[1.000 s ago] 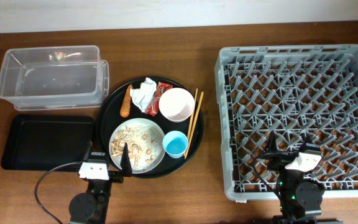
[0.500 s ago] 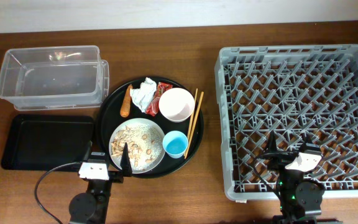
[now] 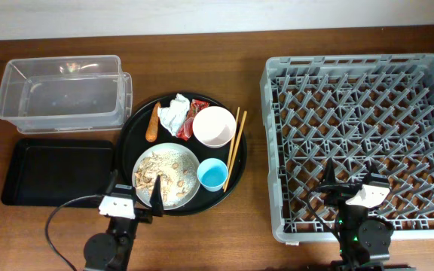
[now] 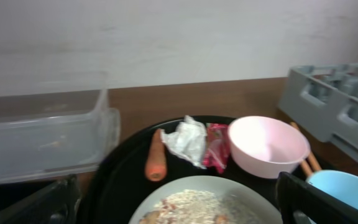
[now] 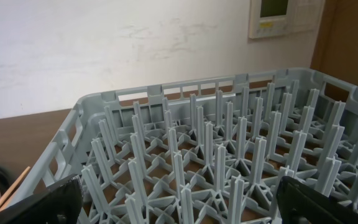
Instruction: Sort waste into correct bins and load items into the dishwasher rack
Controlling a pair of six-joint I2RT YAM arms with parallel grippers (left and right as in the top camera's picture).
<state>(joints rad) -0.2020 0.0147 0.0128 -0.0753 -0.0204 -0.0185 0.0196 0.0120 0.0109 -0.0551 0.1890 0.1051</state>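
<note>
A round black tray holds a crumpled white napkin, a red wrapper, an orange carrot stick, a pink bowl, a light-blue cup, wooden chopsticks and a white plate with beige scraps. My left gripper is open and empty at the plate's near edge. In the left wrist view the gripper faces the plate, carrot, napkin and bowl. My right gripper is open and empty over the grey rack's near edge.
A clear plastic box stands at the far left, with a flat black tray in front of it. The rack's upright pegs fill the right wrist view. Bare brown table lies between the round tray and the rack.
My left gripper has shifted slightly to the right at the plate's near edge. The right arm and all objects have not moved.
</note>
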